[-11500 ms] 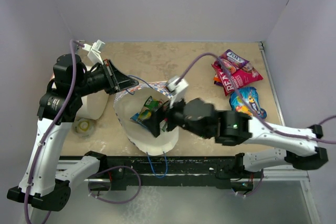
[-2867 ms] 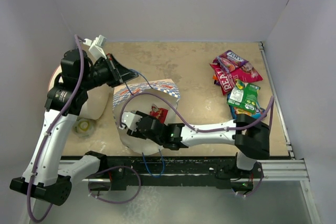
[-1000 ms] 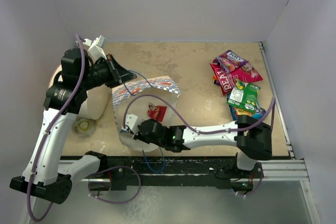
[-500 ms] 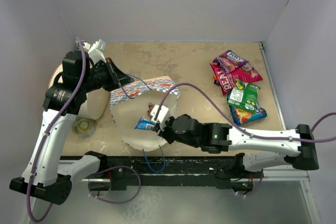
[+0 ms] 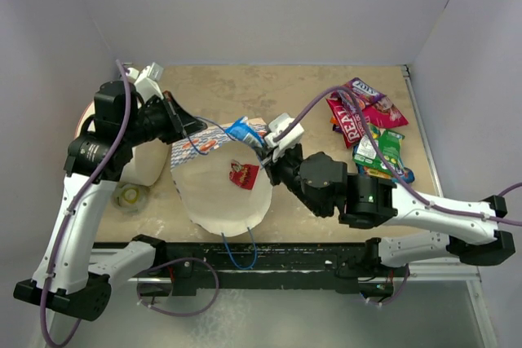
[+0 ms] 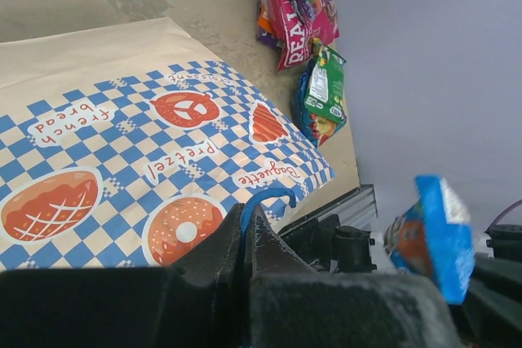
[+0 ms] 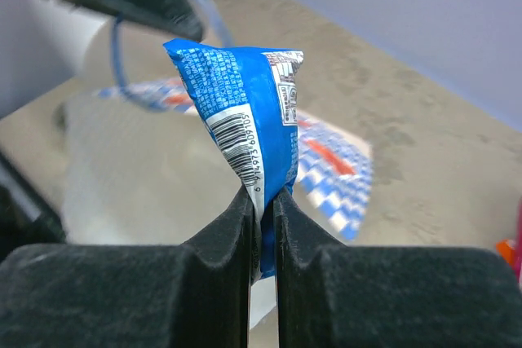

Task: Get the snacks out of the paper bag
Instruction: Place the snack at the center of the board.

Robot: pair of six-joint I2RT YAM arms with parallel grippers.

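Your right gripper (image 7: 261, 201) is clamped narrow on the bottom edge of a blue packet (image 7: 245, 103). The packet stands up from the fingers just over the far rim of the paper bag (image 5: 214, 205). The bag's cream inside faces the top camera, and its checkered outside shows along the far-left side. One red packet (image 5: 243, 174) lies inside the bag, close to that far rim.

Your left gripper (image 5: 181, 122) sits at the bag's far-left corner, its fingers closed on the blue cord handle (image 6: 263, 196).

Your right wrist and its camera cover the bag's far-right corner. The right forearm stretches away to the right of the bag.

Well apart to the right of the bag lies a pile of packets (image 5: 359, 112): magenta and red at the far end, with a green packet (image 5: 379, 148) nearer. A purple cable (image 5: 314, 97) arcs over from the bag side onto that pile.

Just left of the bag stands a white cylinder (image 5: 145, 167), partly under your left arm. A small round roll (image 5: 130, 196) lies beside it.
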